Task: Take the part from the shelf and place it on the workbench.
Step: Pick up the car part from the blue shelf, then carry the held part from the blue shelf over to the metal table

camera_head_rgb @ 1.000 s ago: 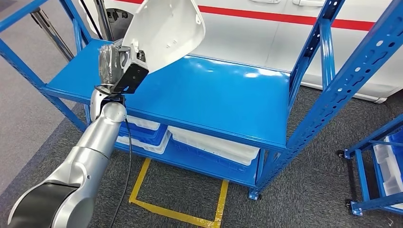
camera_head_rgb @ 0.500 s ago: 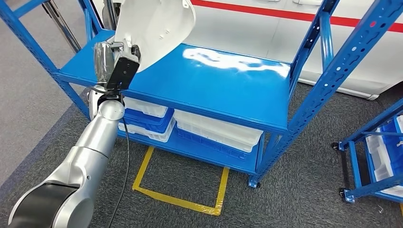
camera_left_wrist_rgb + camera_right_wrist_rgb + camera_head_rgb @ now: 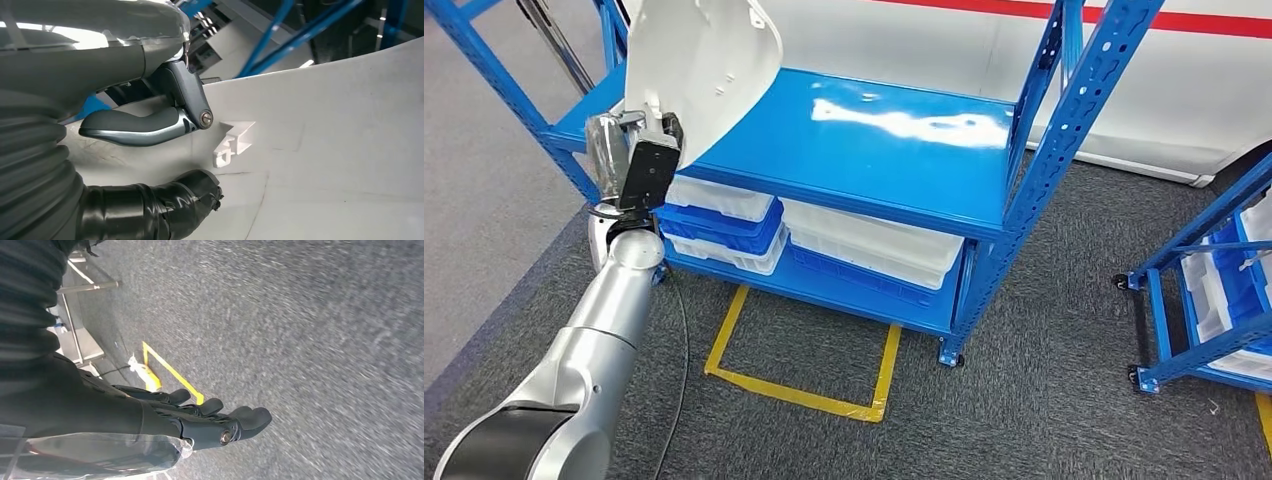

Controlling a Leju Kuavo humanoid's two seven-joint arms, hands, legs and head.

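The part is a large white moulded plastic shell [image 3: 699, 65], held up above the left end of the blue shelf's top board [image 3: 894, 150]. My left hand [image 3: 629, 160] grips its lower edge, with the silver arm rising from the bottom left. In the left wrist view the thumb and dark fingers [image 3: 150, 127] clamp the white shell [image 3: 330, 150] next to a small white clip. My right hand [image 3: 200, 422] hangs over grey carpet with its fingers stretched out and nothing in them.
White and blue trays [image 3: 874, 250] are stacked on the shelf's lower level. A blue upright post [image 3: 1064, 120] stands at the shelf's right front. A second blue cart [image 3: 1214, 290] stands at the right. Yellow floor tape [image 3: 804, 390] marks the grey carpet.
The whole picture has shifted, so the camera moved back from the shelf. My left hand still grips the white part, which now sits further left and clear of the top board.
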